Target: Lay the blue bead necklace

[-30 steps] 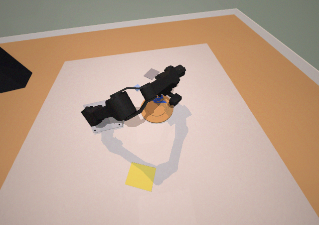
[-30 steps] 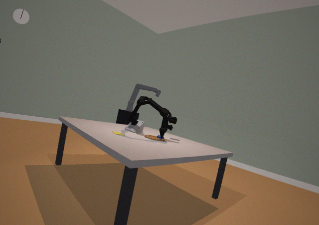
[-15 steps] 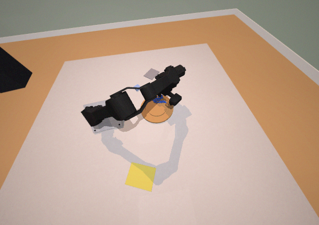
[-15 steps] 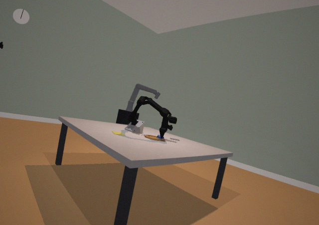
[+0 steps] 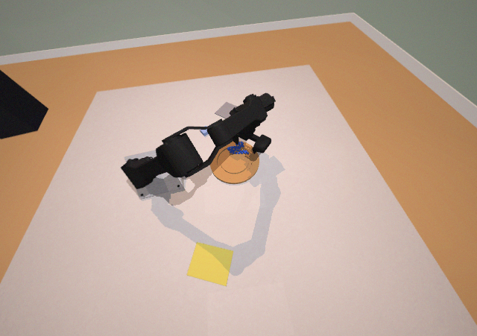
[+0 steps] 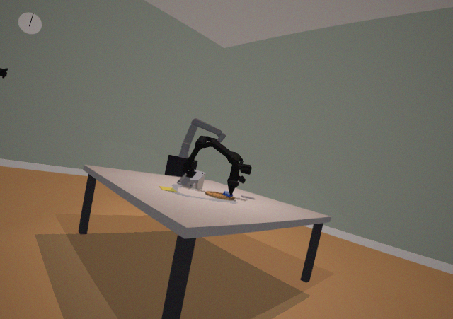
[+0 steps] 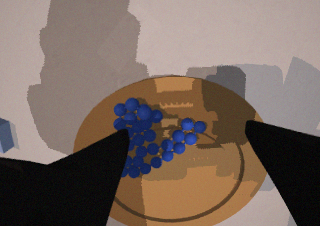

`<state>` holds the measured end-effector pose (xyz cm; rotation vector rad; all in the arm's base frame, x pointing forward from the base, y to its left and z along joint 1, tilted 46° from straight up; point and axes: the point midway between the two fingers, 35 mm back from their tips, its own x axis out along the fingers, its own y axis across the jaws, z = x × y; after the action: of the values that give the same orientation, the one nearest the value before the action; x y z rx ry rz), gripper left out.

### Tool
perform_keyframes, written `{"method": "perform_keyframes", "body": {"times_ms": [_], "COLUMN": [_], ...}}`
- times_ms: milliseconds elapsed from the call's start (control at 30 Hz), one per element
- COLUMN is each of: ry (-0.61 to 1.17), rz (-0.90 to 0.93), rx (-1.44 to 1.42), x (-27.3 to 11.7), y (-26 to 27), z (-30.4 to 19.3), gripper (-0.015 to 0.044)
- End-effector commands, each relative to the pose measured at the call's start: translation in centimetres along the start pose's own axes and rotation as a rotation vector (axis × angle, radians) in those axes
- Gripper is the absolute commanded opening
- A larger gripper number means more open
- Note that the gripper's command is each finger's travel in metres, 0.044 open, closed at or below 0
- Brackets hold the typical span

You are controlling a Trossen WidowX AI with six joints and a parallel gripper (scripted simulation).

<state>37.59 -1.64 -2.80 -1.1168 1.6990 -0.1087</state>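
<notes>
Jaws (image 5: 246, 147) (image 6: 231, 194) spread wide over the round board (image 5: 235, 174) (image 6: 216, 194) (image 7: 200, 212), where the blue necklace (image 5: 238, 148) (image 6: 226, 194) (image 7: 142, 125) is seen bunched, its groove (image 7: 172, 220) left largely uncovered

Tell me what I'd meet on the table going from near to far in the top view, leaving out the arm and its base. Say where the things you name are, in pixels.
Flat yellow square (image 5: 209, 264) (image 6: 167, 189) → round orange-brown bead board (image 5: 233, 178) (image 6: 214, 194) (image 7: 200, 201) → small blue block (image 5: 203, 132) (image 7: 5, 136) → flat grey square (image 5: 223, 109) (image 6: 248, 197).
</notes>
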Motion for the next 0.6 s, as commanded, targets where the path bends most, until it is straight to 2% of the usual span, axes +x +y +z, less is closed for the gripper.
{"method": "perform_keyframes", "body": {"times_ms": [0,133,567], "ry": [0.0,0.001,0.001], "rz": [0.006,0.006,0.006], "rx": [-0.298,-0.572,-0.585], "x": [-1.3,-2.4,-2.1], "y": [2.8,5.0,5.1], "z": [0.3,0.3,0.3], "gripper": [0.038,0.038,0.038]}}
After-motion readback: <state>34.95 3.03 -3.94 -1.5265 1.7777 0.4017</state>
